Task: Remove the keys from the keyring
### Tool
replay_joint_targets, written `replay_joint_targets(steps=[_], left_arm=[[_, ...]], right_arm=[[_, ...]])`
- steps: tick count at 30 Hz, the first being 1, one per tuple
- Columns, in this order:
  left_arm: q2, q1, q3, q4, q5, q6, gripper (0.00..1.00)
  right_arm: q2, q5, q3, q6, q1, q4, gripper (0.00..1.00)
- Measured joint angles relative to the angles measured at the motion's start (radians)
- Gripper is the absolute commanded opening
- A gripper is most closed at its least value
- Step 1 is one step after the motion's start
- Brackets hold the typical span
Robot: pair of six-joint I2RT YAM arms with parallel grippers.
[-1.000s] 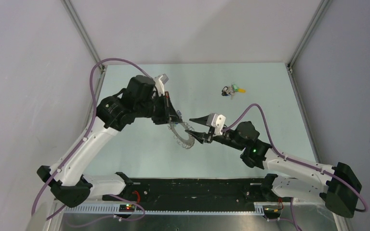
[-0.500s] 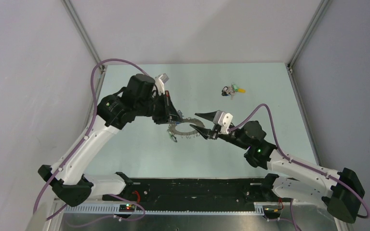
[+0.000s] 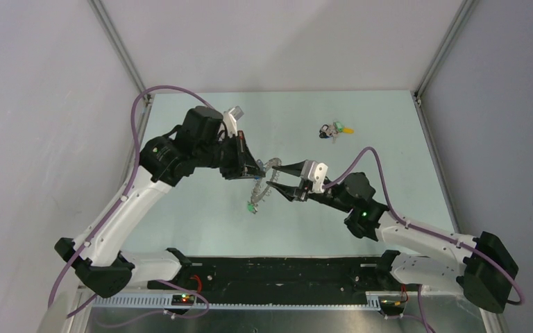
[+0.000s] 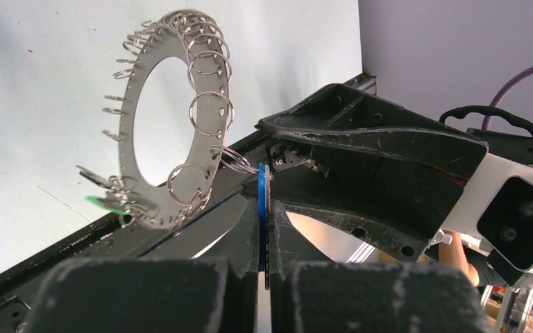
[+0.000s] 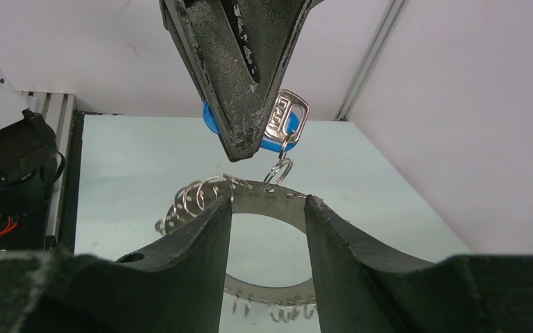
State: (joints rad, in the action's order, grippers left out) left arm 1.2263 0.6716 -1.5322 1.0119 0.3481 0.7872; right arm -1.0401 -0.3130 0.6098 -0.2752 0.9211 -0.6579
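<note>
Open table (image 3: 194, 222) centre, left pincer (image 4: 264, 223) clamping blue key (image 4: 262, 201), keyring (image 4: 180, 43) dangling

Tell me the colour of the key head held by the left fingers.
The key head is blue; the right wrist view shows it best.

We see a silver keyring (image 4: 212, 149), a blue-headed key (image 4: 262, 201), a green-headed key (image 4: 104, 203), and a pale mint tabletop (image 3: 388, 139).

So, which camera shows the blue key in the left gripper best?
Right wrist: the blue key shows its head beside the left gripper, linked to the keyring. Left wrist sees it only edge-on between the fingers; the top view shows only a bit of it.
</note>
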Motion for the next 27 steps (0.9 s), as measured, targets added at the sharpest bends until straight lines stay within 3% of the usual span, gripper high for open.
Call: replay_joint_targets(steps=[14,16,19,20,22,27], left_arm=[[0.0,0.0,0.0,0.0,0.017,0.001,0.0],[0.0,0.0,0.0,0.0,0.019,0.001,0.0],[0.0,0.0,0.0,0.0,0.022,0.001,0.0],[0.0,0.0,0.0,0.0,0.023,0.001,0.0],[-0.002,0.0,0.0,0.0,0.022,0.001,0.0],[-0.011,-0.003,0.0,0.003,0.021,0.0,0.0]], right_arm=[[-0.079,-0.01,0.018,0.038,0.012,-0.092,0.44],[-0.084,-0.01,0.019,0.039,0.012,-0.104,0.4],[-0.094,-0.009,0.024,0.043,0.012,-0.122,0.21],[-0.097,-0.008,0.027,0.042,0.012,-0.125,0.09],[-0.101,-0.004,0.028,0.045,0.012,-0.127,0.0],[-0.1,0.019,0.032,0.053,0.011,-0.122,0.0]])
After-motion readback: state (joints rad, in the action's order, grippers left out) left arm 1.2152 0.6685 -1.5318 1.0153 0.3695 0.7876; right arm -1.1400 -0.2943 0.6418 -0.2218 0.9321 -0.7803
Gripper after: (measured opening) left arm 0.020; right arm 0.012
